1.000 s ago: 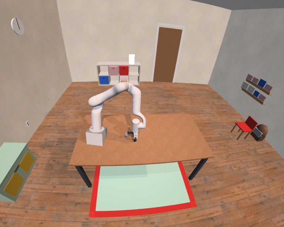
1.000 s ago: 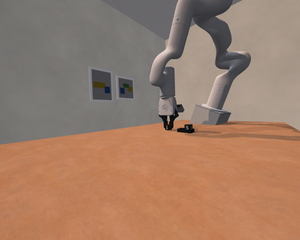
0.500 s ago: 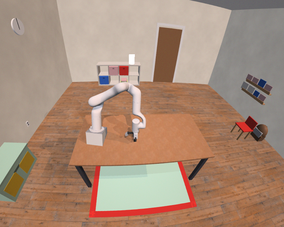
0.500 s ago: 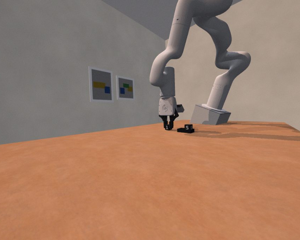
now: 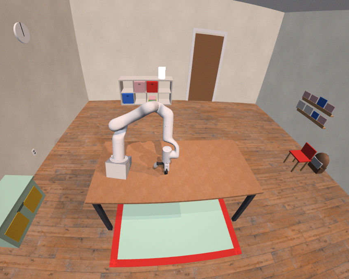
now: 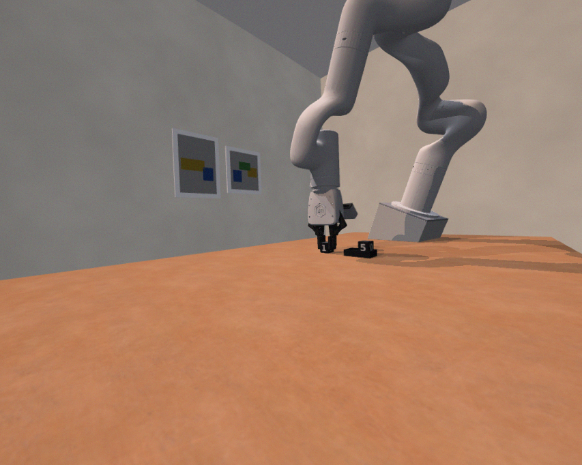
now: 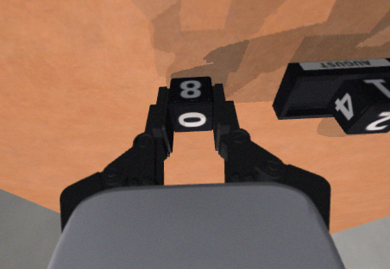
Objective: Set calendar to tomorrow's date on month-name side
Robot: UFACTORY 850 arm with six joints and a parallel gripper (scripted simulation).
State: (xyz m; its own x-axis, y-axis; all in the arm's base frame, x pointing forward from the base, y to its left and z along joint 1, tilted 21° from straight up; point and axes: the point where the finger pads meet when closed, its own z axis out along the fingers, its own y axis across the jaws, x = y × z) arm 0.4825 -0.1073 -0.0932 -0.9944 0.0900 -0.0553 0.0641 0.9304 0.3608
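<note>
Gripper (image 5: 165,172) (image 6: 326,246) (image 7: 191,99): your fingers are partly closed, one on each side of a black cube, and have hold of it.
Held cube (image 6: 323,247) (image 7: 191,103): your wrist view shows an 8 and a 0 on it, the exterior view a 1; it is low over the table or on it, you cannot tell which, and it is outside the tray.
Tray (image 6: 351,252) (image 7: 282,92): you see it just beside the held cube, apart from it, on the table; its AUGUST strip (image 7: 341,65) reads upside down in your wrist view.
Second cube (image 6: 365,246) (image 7: 354,107): it is at one end of the tray, rising above the wall, and shows you 4, 1 and 2 from the wrist, 5 from outside; you cannot tell if it sits flat.
Table (image 5: 213,180) (image 6: 281,350) (image 7: 65,62): brown, under your arm's pale base (image 5: 115,171) (image 6: 394,225).
Date: you have only one cube at the tray.
</note>
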